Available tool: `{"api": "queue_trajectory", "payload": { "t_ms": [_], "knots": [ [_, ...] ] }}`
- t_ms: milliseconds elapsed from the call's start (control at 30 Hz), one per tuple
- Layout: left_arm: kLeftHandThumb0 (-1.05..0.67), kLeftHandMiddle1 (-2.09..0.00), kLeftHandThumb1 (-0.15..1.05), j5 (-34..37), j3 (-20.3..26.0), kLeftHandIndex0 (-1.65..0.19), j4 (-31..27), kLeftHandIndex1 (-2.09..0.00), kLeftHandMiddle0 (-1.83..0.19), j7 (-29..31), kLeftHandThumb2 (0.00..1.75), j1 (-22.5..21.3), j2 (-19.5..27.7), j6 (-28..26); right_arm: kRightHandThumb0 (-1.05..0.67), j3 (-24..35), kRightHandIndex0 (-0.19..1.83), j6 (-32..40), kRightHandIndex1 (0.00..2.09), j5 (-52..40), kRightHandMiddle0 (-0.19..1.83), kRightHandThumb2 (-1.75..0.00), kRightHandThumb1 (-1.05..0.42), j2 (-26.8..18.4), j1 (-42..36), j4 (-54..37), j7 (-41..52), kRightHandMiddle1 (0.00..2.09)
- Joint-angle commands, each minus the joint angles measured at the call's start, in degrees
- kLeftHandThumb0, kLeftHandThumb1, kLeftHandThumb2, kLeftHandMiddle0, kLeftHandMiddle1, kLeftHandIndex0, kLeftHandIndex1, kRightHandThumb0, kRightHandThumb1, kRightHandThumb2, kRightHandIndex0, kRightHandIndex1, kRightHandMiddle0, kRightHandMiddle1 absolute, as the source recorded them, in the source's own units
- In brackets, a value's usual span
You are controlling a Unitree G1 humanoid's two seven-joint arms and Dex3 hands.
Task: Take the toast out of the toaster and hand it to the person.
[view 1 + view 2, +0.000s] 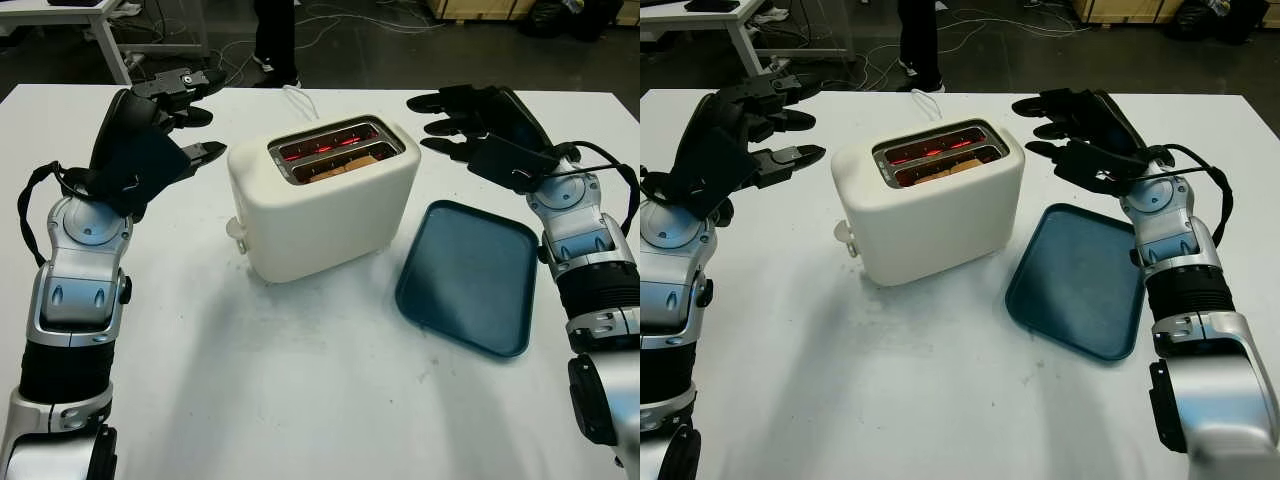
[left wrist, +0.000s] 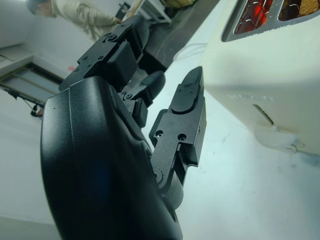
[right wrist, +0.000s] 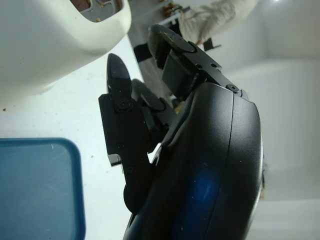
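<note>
Where the white table (image 1: 300,400) comes nearest, it is bare and faintly scuffed, and a dark teal tray (image 1: 468,275), smooth plastic with rounded corners and a raised lip, lies flat just right of the toaster (image 1: 320,205). That toaster is a cream, rounded, matte box with a metal top plate; both slots glow red, and the browned toast (image 1: 345,160) sits low in the nearer slot, its edge below the rim. A small lever knob juts from the toaster's left end, shown close in the left wrist view. Left hand (image 1: 185,115) hangs open beside the toaster's left end, holding nothing; right hand (image 1: 1080,130) hangs open near its right end, above the tray's far corner, also holding nothing. Beyond the table a white cord trails over the far edge, and a person's (image 1: 275,35) dark legs stand on the floor among cables. Both wrist views catch a pale sleeve behind the black fingers.
</note>
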State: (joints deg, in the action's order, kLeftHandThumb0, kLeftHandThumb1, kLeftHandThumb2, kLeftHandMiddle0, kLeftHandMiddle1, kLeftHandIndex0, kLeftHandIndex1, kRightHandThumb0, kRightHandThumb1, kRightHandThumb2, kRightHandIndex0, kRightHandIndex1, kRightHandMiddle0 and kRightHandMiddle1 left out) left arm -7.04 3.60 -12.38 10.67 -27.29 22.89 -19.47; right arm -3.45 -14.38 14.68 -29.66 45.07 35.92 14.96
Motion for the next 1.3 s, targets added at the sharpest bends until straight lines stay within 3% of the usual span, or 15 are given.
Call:
{"api": "queue_trajectory", "payload": {
  "t_ms": [0, 1267],
  "knots": [
    [-0.26, -0.77, 0.92, -0.4, 0.1, -0.59, -0.4, -0.06, -0.35, -0.1, 0.04, -0.6, 0.3, 0.0, -0.26, 0.0, 0.87, 0.4, 0.01, -0.3, 0.75, -0.15, -0.92, 0.1, 0.8, -0.6, 0.1, 0.0],
    [-0.27, -0.78, 0.92, -0.6, 0.0, -0.59, -0.5, -0.07, -0.35, -0.1, 0.04, -0.4, 0.4, 0.0, -0.25, -0.1, 0.86, 0.4, 0.0, -0.3, 0.74, -0.15, -0.92, -0.1, 0.8, -0.8, 0.0, 0.0]
  ]
}}
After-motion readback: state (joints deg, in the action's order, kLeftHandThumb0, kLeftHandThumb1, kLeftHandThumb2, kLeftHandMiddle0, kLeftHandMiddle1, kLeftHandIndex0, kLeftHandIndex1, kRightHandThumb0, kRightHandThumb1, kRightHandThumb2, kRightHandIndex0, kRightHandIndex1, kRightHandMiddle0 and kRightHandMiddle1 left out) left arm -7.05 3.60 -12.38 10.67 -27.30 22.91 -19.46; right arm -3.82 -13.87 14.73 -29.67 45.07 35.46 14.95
